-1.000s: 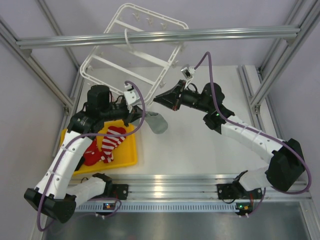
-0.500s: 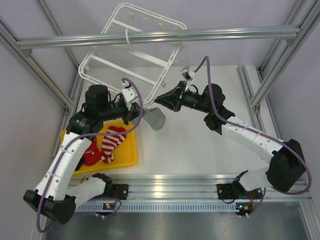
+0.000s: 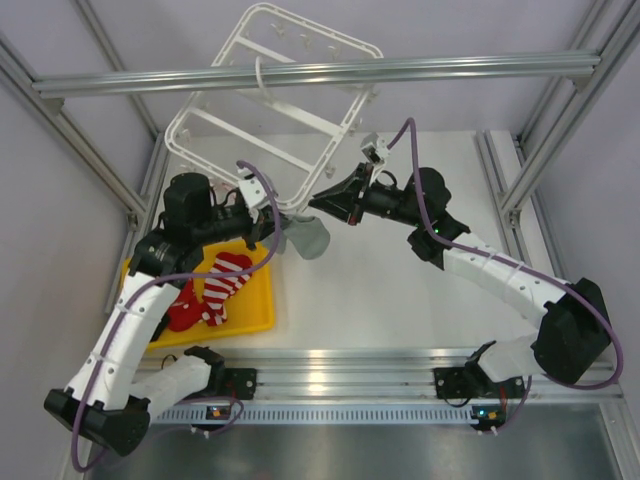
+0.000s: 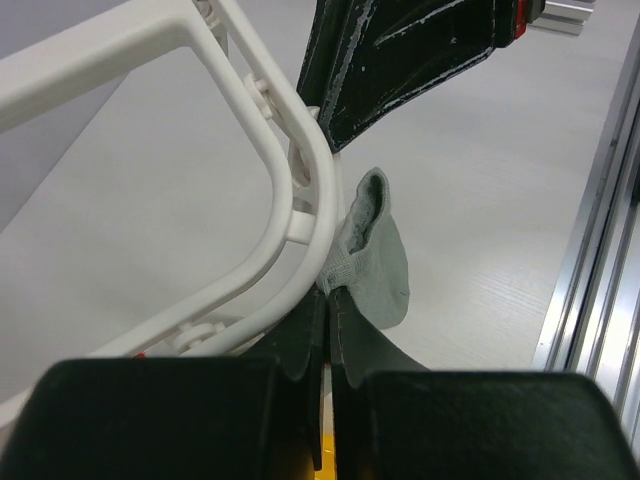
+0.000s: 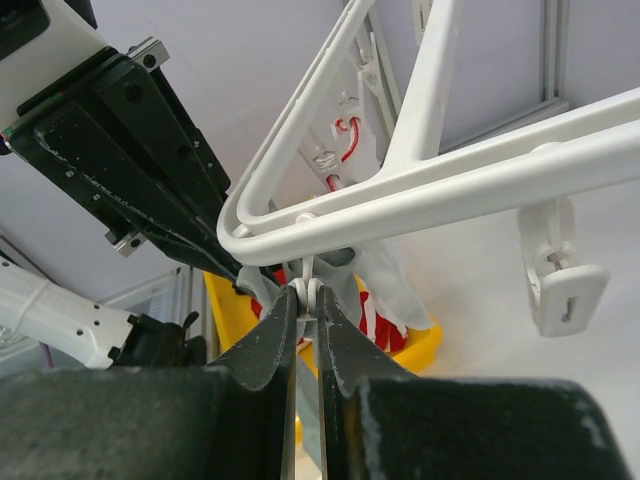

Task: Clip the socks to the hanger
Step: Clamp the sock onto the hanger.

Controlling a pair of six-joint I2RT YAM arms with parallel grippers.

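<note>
The white hanger (image 3: 170, 132) hangs tilted from the overhead beam. My left gripper (image 3: 285, 232) is shut on the cuff of a grey sock (image 3: 308, 238), which hangs right under the hanger's near corner (image 4: 300, 150); in the left wrist view the sock (image 4: 380, 265) touches that corner above my jaws (image 4: 335, 292). My right gripper (image 3: 320, 200) is shut on the handles of a small clip (image 5: 308, 292) dangling from the same corner of the hanger (image 5: 450, 190). Red socks with white stripes (image 3: 222, 280) lie in the yellow tray.
The yellow tray (image 3: 250, 312) sits at the front left of the white table. A grey aluminium beam (image 3: 300, 75) crosses overhead above the hanger. Another clip (image 5: 555, 270) hangs free further along the frame. Aluminium rails line the table's right side (image 4: 600, 240).
My left gripper has kept the grey sock in about the same place, against the hanger's corner. The hanger has swung slightly to the right. My right gripper has stayed on the clip.
</note>
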